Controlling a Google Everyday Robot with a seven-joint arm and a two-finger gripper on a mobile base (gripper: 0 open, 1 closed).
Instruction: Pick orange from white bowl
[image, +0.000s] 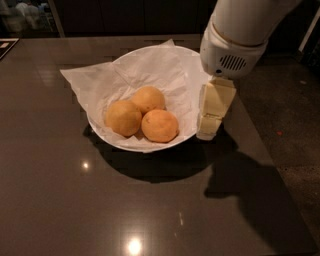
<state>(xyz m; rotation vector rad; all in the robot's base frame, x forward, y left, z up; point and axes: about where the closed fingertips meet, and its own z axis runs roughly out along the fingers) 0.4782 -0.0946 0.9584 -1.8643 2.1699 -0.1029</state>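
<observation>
The white bowl (192, 70), lined with crumpled white paper, stands on the dark table. Three oranges lie in it. The orange (159, 125) at the front right is a deeper, redder colour. Two paler oranges lie beside it, one at the left (123, 118) and one behind (148, 99). My gripper (210, 122) hangs from the white arm over the bowl's right rim, pointing down, just right of the orange and above it.
The dark glossy table (75, 200) ends at the right, where a speckled floor (290, 125) begins. The paper liner sticks out past the bowl's left rim (80, 80). The arm's shadow falls on the table at front right.
</observation>
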